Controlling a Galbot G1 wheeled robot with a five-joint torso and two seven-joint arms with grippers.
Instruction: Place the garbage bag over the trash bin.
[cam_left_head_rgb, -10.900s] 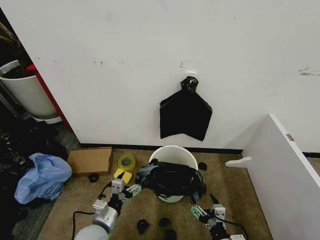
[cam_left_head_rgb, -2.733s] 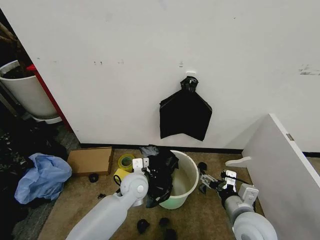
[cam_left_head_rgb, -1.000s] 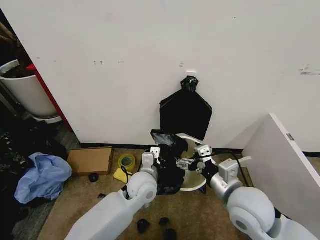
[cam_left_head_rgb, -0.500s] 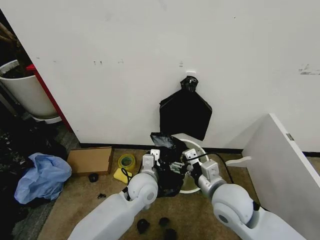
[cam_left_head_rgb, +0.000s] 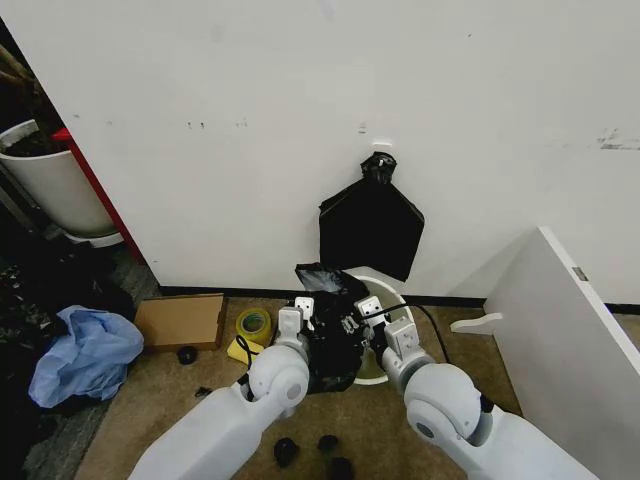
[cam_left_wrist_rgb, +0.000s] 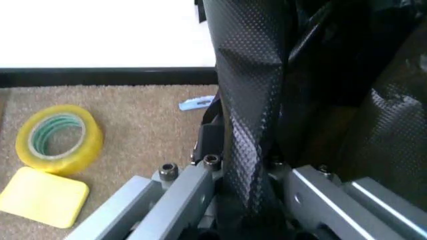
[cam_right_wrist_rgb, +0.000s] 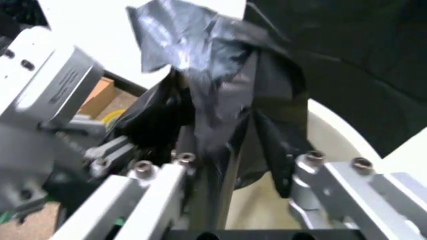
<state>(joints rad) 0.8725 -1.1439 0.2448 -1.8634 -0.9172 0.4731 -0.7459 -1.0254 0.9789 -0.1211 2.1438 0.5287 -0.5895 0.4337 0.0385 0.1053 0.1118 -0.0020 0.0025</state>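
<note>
left gripper (cam_left_head_rgb: 312, 322) pinches the garbage bag (cam_left_head_rgb: 330, 345) at centre frame, right gripper still closing on it, mid-spreading; next its mouth must stretch over the trash bin (cam_left_head_rgb: 392, 296) rim.

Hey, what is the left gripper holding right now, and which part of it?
It holds the garbage bag, pinching a gathered fold near its raised top; the right gripper is still closing on the bag.

Tan carpet floor (cam_left_head_rgb: 180, 385) carries a cardboard box (cam_left_head_rgb: 181, 320); tape roll (cam_left_head_rgb: 253, 323) (yellow); blue plastic heap (cam_left_head_rgb: 85, 353).
</note>
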